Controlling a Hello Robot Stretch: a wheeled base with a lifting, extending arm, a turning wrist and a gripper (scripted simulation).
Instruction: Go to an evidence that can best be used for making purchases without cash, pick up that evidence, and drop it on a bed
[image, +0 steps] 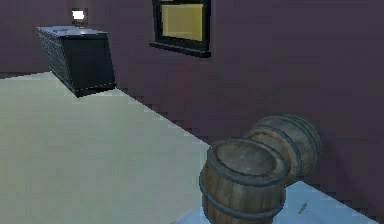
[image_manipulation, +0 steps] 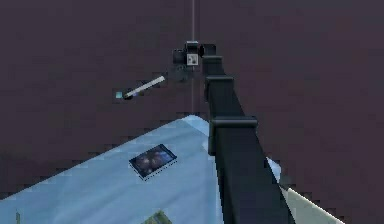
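In the arm side view the dark arm (image_manipulation: 235, 140) rises from the bottom edge to a small white square (image_manipulation: 191, 54) against a dark purple wall. My gripper (image_manipulation: 168, 74) sits just left of it. A thin pale strip with a bluish tip (image_manipulation: 143, 88) slants down and left from it, clear of any surface. I cannot tell whether this strip is a finger or a held thing, so I cannot tell whether the gripper holds anything. Below lies a pale blue flat surface like a bed (image_manipulation: 100, 185), with a small dark rectangular item (image_manipulation: 152, 160) lying on it.
Two wooden barrels (image: 243, 182) (image: 290, 142) stand by the purple wall at the forward view's lower right, beside a pale blue corner (image: 310, 212). A dark cabinet (image: 80, 58) stands far left with a small white thing (image: 79, 14) on top. A framed yellow panel (image: 184, 24) hangs on the wall. Pale floor (image: 90, 150) lies between.
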